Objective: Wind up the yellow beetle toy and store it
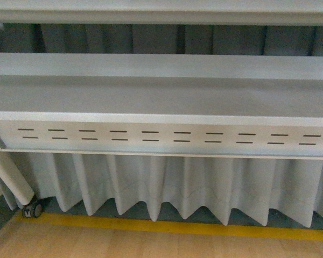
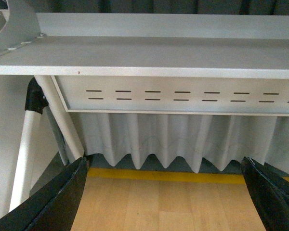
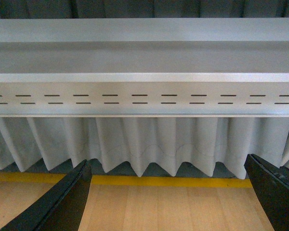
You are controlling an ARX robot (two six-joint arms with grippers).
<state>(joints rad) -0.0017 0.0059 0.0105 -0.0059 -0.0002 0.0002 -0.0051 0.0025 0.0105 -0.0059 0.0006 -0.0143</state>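
Grey slotted metal rail [image 1: 161,137], pleated white curtain [image 1: 167,185], yellow tape [image 1: 177,227] on pale wood floor [image 1: 124,244] fill my feeds, with both left gripper [image 2: 166,192] and right gripper [image 3: 168,192] spread wide, holding nothing.

Straight ahead there's a grey table [image 1: 151,97], its flat top running the full width. Under the front edge sits a pale panel [image 1: 161,138] with two rows of short dark slots. Below that hangs a pleated white curtain [image 1: 167,185], its hem zigzagging just above a yellow stripe [image 1: 167,227] on the wooden floor [image 1: 124,244]. Far left, a white leg [image 1: 11,180] slants down to what looks like a small black caster [image 1: 32,209], though it's blurry.
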